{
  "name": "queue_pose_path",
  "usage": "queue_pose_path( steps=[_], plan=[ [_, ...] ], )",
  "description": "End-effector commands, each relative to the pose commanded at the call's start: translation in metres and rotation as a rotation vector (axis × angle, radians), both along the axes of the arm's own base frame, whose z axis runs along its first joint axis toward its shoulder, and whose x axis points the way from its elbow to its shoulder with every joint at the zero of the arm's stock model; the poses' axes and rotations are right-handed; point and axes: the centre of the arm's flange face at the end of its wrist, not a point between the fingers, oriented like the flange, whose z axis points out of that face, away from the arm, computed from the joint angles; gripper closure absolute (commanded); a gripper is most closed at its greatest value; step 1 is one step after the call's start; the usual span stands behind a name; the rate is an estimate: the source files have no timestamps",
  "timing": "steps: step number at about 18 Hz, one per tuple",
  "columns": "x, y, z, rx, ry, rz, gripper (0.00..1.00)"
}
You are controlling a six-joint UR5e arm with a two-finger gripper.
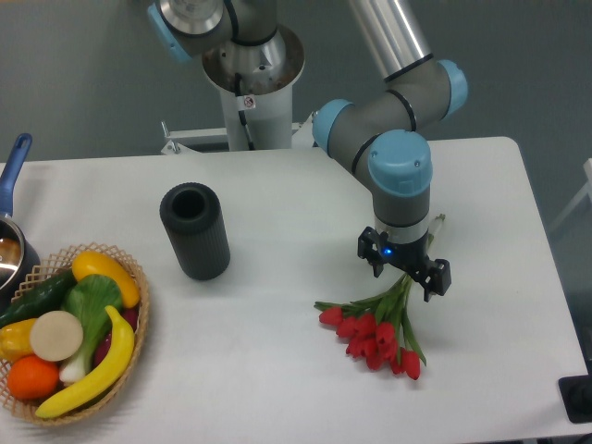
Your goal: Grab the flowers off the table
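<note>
Flowers (375, 335) under spread fingers (438, 278)

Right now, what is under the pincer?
The flowers' green stems lie on the table under the pincer. The arm covers the stems' middle, but the pincer is above them, not touching.

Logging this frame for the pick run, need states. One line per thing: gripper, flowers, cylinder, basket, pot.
gripper: low over the stems, jaws either side; closure unclear
flowers: lying flat on the table, buds toward the near edge
black cylinder: upright, open top, apart from the rest
basket: upright, full of fruit and vegetables
pot: at the left edge, mostly out of frame
</note>
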Motion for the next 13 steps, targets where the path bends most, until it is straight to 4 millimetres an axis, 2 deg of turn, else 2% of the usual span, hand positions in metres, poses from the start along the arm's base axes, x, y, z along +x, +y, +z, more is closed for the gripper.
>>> queue_pose_path(
  steps=[7,10,13],
  plan=[
    [-0.003,0.001,0.005,0.030,0.032,0.002,0.00],
    [-0.003,0.002,-0.001,0.037,0.029,0.027,0.00],
    [-0.003,0.005,-0.020,0.020,0.005,0.023,0.00]
  ],
)
